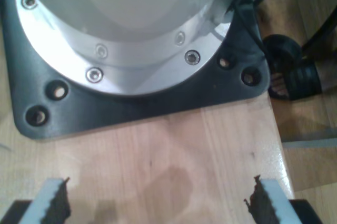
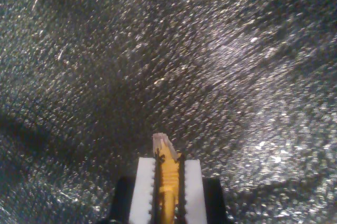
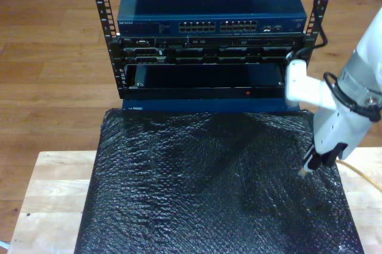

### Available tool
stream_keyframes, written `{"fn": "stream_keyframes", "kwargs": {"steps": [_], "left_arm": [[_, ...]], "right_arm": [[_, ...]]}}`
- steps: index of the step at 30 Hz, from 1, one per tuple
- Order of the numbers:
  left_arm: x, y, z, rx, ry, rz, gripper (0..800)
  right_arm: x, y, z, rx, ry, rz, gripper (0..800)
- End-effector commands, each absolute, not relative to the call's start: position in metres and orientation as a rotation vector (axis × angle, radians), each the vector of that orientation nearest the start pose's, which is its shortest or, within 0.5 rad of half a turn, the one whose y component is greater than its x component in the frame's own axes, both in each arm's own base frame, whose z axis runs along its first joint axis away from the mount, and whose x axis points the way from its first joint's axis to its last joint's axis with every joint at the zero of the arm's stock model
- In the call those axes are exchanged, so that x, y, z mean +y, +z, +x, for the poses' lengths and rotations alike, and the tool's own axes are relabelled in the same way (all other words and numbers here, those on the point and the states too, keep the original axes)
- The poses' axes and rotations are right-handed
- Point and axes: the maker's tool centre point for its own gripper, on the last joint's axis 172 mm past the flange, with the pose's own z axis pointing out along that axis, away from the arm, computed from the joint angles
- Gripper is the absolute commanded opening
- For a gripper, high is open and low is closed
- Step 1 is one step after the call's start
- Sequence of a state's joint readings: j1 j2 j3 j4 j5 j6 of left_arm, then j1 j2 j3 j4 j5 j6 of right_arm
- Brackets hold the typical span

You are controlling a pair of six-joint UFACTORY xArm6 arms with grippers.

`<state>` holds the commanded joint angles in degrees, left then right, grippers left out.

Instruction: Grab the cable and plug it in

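My second gripper (image 2: 168, 166) is shut on the yellow-orange cable (image 2: 168, 187), and the clear plug (image 2: 162, 142) pokes out past the white fingers (image 2: 143, 182). In the exterior view this gripper (image 3: 313, 164) hangs well above the black mat (image 3: 209, 194) at the view's right. The plug (image 3: 304, 172) points down toward the mat, and the cable (image 3: 358, 173) trails off to the right edge. My first gripper (image 1: 160, 197) is open over bare wood with nothing between its fingers (image 1: 55, 200).
A blue network switch (image 3: 209, 12) with rows of ports (image 3: 218, 27) sits on top of a black rack (image 3: 203, 69) behind the mat. The first wrist view faces a round silver arm base (image 1: 121, 23) on a black plate (image 1: 131, 103) bolted to the wooden table (image 1: 174, 150).
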<state>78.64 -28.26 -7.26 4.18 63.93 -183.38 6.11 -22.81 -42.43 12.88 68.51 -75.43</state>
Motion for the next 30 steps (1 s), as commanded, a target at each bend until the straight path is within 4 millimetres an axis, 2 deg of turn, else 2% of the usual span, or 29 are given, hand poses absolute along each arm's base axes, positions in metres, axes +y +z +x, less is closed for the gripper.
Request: {"fn": "stream_keyframes", "kwargs": {"steps": [3,8,13,17,22,25,30], "left_arm": [[0.115,0.037,0.008,2.724,-0.466,-2.255,800],[0.115,0.037,0.008,2.724,-0.466,-2.255,800],[0.115,0.037,0.008,2.724,-0.466,-2.255,800],[0.115,0.037,0.008,2.724,-0.466,-2.255,800],[0.115,0.037,0.008,2.724,-0.466,-2.255,800],[0.115,0.037,0.008,2.724,-0.466,-2.255,800],[0.115,0.037,0.008,2.724,-0.466,-2.255,800]], "right_arm": [[0.090,0.202,0.349,-1.847,-0.174,-2.329,3],[0.110,0.200,0.364,-1.935,-0.269,-2.318,3],[0.118,0.213,0.388,-1.975,-0.390,-2.337,3],[0.131,0.224,0.398,-2.041,-0.460,-2.321,2],[0.122,0.241,0.418,-2.129,-0.560,-2.350,2],[0.121,0.249,0.436,-2.165,-0.680,-2.371,2],[0.117,0.246,0.458,-2.250,-0.825,-2.386,2]]}}
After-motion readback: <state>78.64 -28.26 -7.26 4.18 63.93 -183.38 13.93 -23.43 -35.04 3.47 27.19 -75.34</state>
